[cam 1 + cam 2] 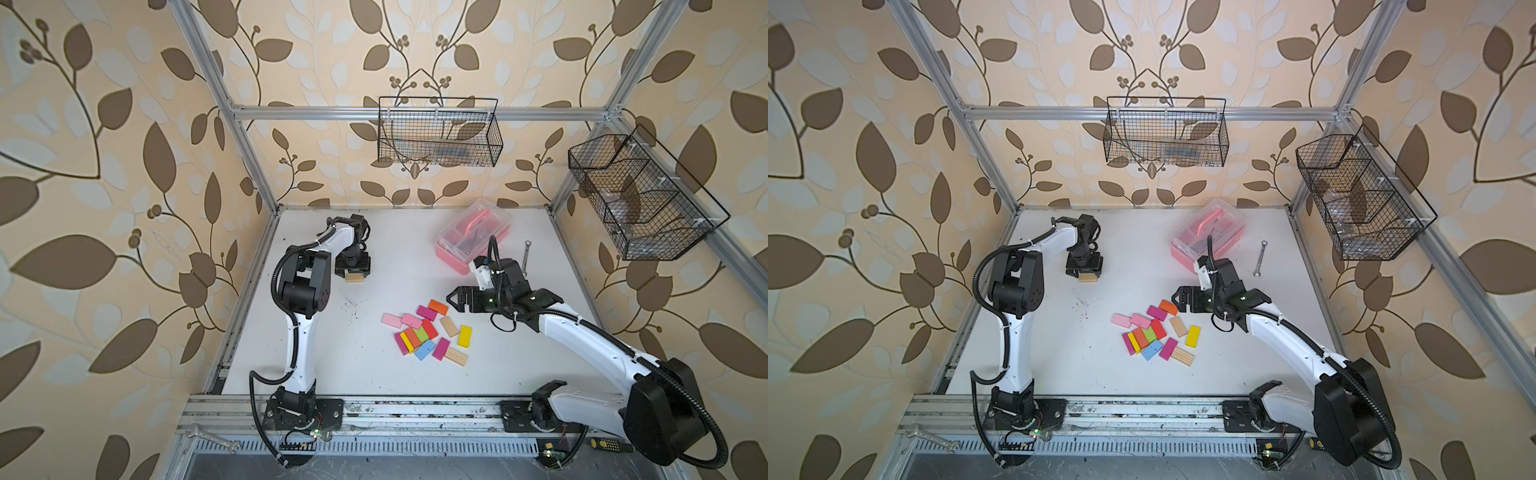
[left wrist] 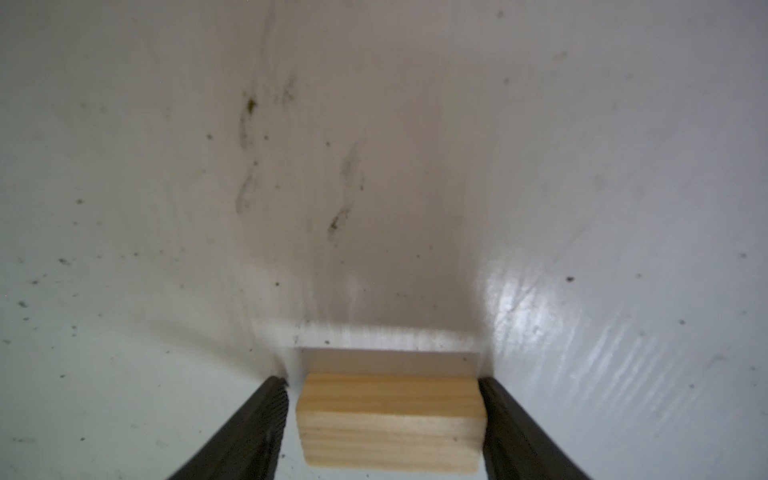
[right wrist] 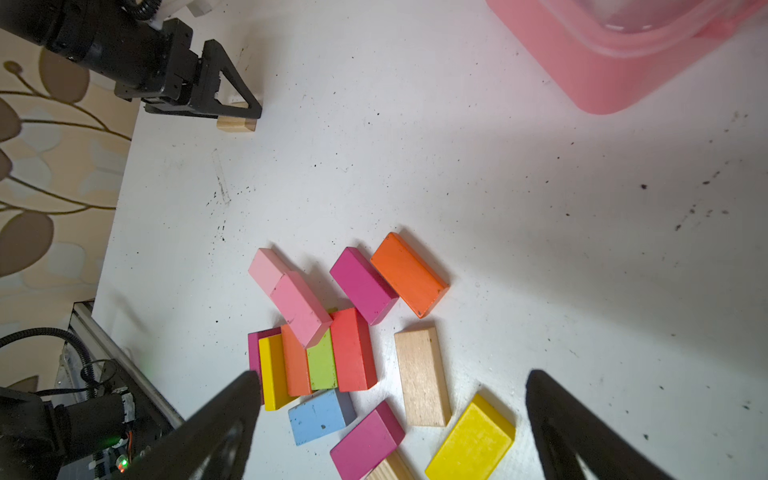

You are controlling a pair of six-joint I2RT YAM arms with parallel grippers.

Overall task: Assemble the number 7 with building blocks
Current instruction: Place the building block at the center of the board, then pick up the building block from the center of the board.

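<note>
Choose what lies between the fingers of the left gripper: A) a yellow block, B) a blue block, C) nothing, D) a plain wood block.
D: the left wrist view shows a plain wood block on the table between the fingers of the left gripper.

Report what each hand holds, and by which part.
Nothing is gripped. The left hand straddles the short ends of the plain wood block, with a gap at one finger. The right hand hangs open near the coloured blocks.
</note>
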